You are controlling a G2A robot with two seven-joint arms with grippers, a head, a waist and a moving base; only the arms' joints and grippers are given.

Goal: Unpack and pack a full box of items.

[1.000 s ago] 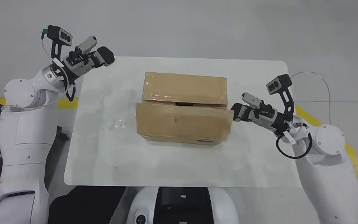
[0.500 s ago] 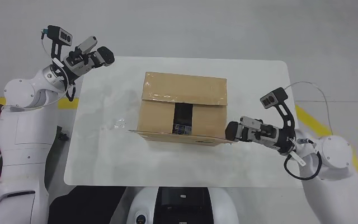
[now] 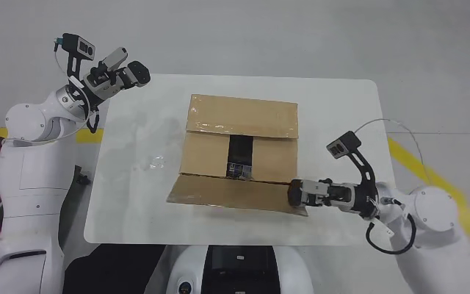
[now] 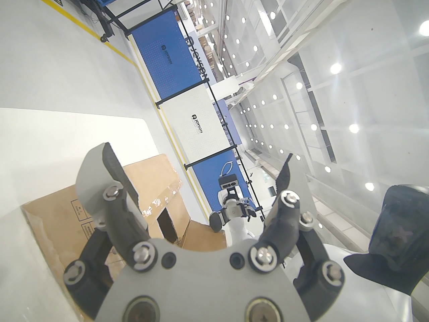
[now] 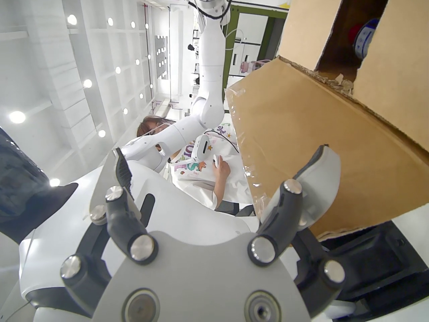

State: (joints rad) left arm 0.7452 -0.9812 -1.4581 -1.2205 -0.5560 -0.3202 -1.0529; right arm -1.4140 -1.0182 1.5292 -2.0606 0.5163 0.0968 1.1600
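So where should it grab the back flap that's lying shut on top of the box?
Probably by its free long edge, in the middle, where the back flap crosses the dark gap between the inner flaps: there a finger could slip under. Come from the robot's side, since it hinges along the far side.

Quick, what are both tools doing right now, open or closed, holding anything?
Left tool: open, holding nothing.
Right tool: open, at the box flap, not clamped on it.
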